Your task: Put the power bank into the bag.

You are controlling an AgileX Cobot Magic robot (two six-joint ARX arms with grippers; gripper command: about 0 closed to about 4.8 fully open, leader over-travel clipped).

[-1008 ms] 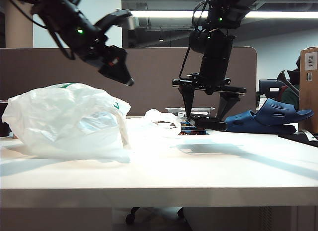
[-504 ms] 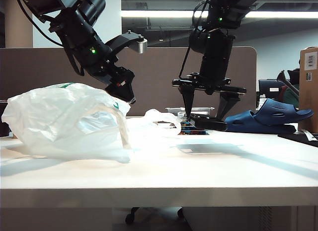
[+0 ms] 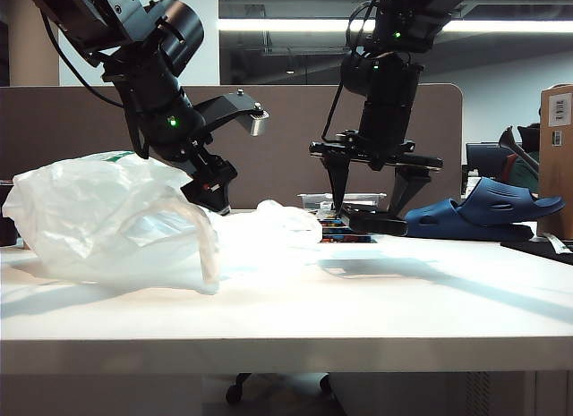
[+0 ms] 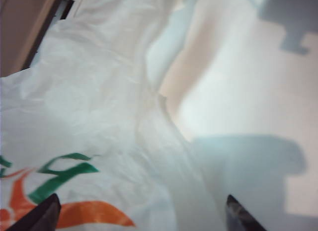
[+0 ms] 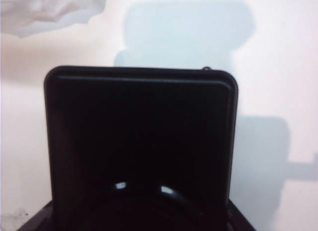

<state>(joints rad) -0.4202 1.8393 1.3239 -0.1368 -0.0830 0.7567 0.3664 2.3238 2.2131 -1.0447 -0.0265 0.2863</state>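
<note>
Risk lies mostly at the bag (image 3: 107, 215), which is slumped on the table (image 3: 376, 300) with no mouth held open. The left gripper (image 3: 213, 194) is set right at the bag's upper edge on the side facing the right arm, its jaws spread wide and holding nothing; in the left wrist view the two fingertips (image 4: 42, 216) are seen wide apart over crinkled plastic with green and orange print. Whether film is already touched cannot be told. If the jaws are shut on one thin layer only, or on both layers together, the mouth may be sealed rather than opened, and the film may slip or tear when lifted.

The power bank (image 3: 374, 221) is held beside the bag, well clear of it and just above the table, clamped flat between the fingers of the right gripper (image 3: 372, 217), which are set wide around it. In the right wrist view the power bank (image 5: 141, 141) fills the lower middle of the frame, with a bag handle (image 5: 44, 10) only at the far corner. If it is brought over before an opening exists, the bag could be pushed along the smooth table or the slab dropped outside. A slipper (image 3: 483, 212) and a tray (image 3: 345, 201) lie behind the power bank, away from the bag.
</note>
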